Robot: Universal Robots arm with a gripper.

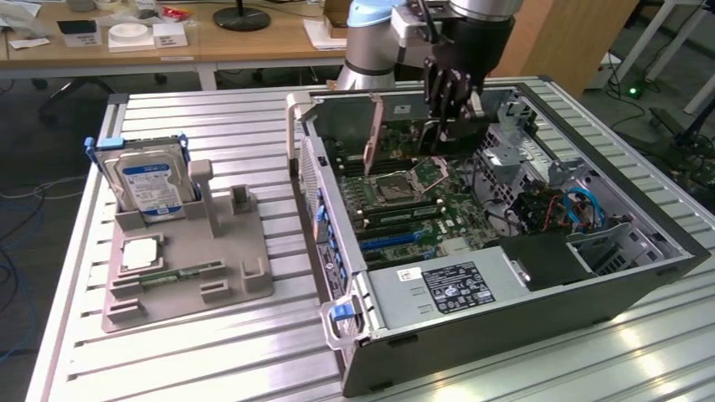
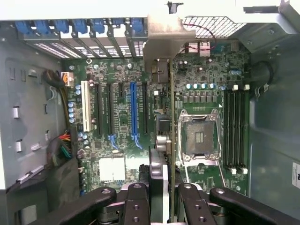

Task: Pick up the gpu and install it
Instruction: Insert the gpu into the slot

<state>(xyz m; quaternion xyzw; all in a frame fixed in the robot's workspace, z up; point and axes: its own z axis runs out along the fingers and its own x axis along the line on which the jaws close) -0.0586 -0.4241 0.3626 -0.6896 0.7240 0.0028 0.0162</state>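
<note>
Power supply [image 1: 447,289] is sitting nearest, then the motherboard [image 1: 408,213] — further back the gripper [image 1: 450,126] is hanging inside the open PC case [image 1: 625,289], clamping the gpu [image 2: 159,183] edge-on, upright, high above the motherboard.

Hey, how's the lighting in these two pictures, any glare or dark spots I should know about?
Exterior view: bright glare on the ribbed table near the case's front corner; the black gripper reads as a dark silhouette. Wrist view: the case's top edge is washed out white; the motherboard is evenly lit; the gpu shows edge-on, the gripper shut on it.
</note>
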